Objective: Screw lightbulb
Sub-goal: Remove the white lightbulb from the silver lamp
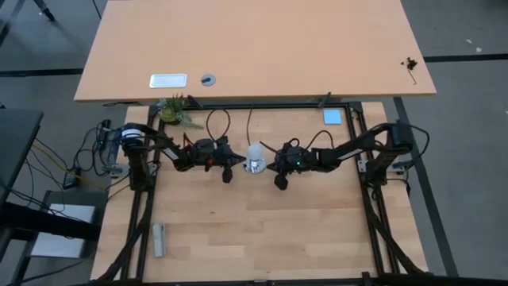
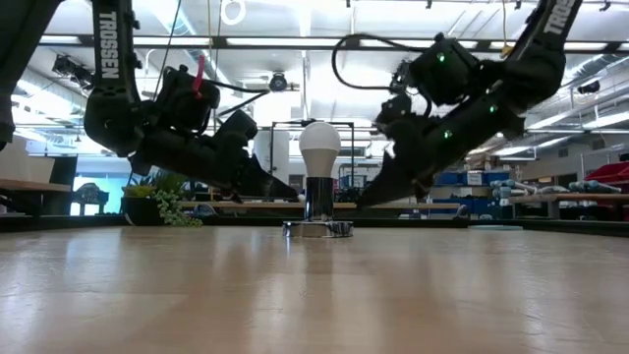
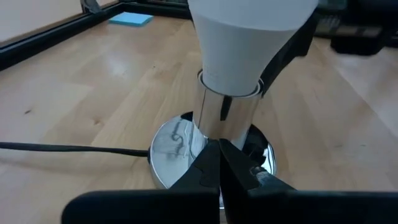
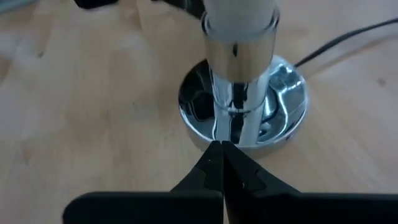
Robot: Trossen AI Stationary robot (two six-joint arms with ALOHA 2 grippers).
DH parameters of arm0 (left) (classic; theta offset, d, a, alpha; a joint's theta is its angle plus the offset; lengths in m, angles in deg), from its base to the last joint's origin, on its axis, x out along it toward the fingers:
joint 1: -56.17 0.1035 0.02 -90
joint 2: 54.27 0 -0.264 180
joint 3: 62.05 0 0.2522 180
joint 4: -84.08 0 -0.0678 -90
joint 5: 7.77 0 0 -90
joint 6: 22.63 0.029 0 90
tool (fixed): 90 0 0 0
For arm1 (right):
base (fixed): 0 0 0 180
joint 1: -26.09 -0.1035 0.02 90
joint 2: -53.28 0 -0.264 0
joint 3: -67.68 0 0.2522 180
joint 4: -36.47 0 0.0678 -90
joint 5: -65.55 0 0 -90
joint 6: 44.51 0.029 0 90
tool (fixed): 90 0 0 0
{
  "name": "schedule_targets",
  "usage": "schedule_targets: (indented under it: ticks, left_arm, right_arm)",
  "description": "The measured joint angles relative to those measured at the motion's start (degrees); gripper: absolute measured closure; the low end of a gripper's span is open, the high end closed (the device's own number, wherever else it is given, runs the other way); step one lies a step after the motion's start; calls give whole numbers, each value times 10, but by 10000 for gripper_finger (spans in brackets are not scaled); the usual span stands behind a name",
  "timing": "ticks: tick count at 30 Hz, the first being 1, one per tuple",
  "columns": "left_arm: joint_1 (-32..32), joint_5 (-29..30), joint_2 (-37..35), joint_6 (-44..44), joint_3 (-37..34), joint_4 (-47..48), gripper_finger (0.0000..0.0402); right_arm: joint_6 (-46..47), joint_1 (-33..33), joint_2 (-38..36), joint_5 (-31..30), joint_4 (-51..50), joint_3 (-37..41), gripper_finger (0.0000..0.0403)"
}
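Your work surface is a light wooden table (image 1: pixel 262 230) with plank grain, bordered by a dark frame (image 1: pixel 381 230). Resting on it you have:
- a shiny silver socket (image 4: pixel 242 109) with a round base, near the far middle, carrying the upright lightbulb (image 2: pixel 318 149);
- its thin black cord (image 3: pixel 68 148), trailing across the wood;
- a small grey bar (image 1: pixel 159 240), near your left front corner;
- a blue square pad (image 1: pixel 332 117), far right;
- a green plant sprig (image 1: pixel 175 111), far left.

A light wooden table (image 1: pixel 262 230) carries a grey rectangular block (image 1: pixel 159 239) near its front left corner, a blue pad (image 1: pixel 332 117) at the back right, and a small green plant (image 1: pixel 176 111) at the back left. Beyond stands a larger tan desk (image 1: pixel 254 48).
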Motion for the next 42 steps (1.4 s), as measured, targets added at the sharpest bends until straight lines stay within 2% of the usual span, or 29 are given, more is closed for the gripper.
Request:
schedule_targets:
  ticks: [7, 14, 19, 23, 26, 30, 38, 42]
  left_arm:
    - [0, 2, 0, 2, 0, 13, 401]
    - [0, 9, 0, 30, 0, 21, 401]
    - [0, 22, 0, 45, 1, 43, 401]
    - [0, 52, 0, 61, 1, 66, 401]
    - [0, 54, 0, 60, 1, 64, 401]
    - [0, 54, 0, 60, 1, 60, 401]
    - [0, 75, -1, 42, 20, 51, 401]
    - [0, 75, -1, 42, 44, 105, 401]
  right_arm:
    - [-4, 0, -58, 0, -10, 0, 391]
    - [9, -6, -67, 0, -3, -6, 378]
    - [15, -12, -68, -18, -23, -51, 359]
    - [-11, -12, -75, -56, -116, -119, 325]
    - [-29, -12, -76, -82, -201, -181, 289]
    - [-35, -11, -76, -84, -277, -253, 241]
    - [-50, -4, -76, -94, -327, -325, 170]
    - [-50, 2, -76, -95, -348, -346, 152]
